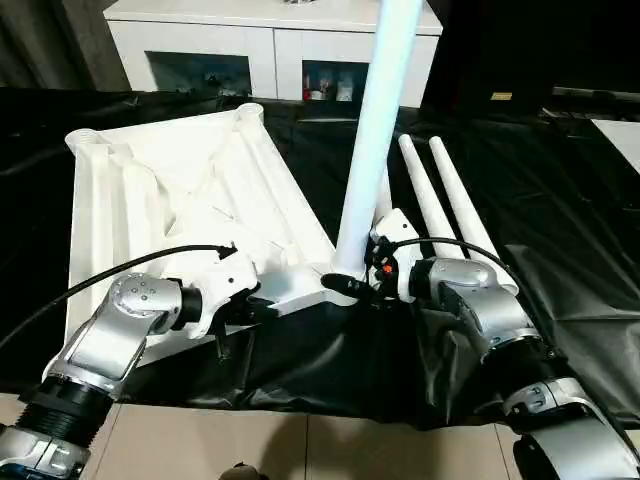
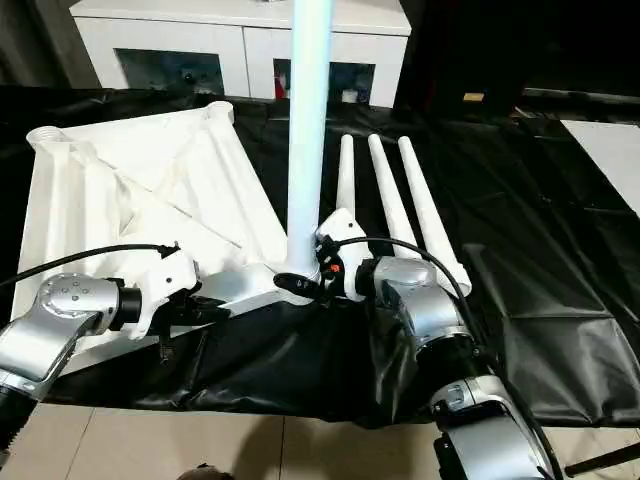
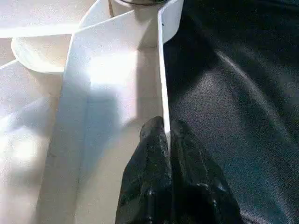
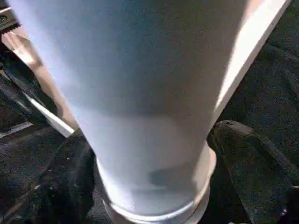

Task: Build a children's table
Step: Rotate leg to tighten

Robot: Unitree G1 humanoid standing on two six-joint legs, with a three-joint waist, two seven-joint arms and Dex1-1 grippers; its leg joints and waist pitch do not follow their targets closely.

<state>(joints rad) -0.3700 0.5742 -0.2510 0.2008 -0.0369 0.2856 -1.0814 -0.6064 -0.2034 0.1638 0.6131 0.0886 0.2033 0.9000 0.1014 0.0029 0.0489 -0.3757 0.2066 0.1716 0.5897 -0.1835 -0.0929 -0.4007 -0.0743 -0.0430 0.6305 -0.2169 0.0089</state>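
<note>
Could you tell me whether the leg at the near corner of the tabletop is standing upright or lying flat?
Upright: the leg rises from the tabletop's near corner socket, while three legs lie flat.

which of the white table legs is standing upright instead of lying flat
The leg standing in the tabletop's near corner socket, between the right gripper's fingers. The other three legs lie side by side on the black sheet.
</note>
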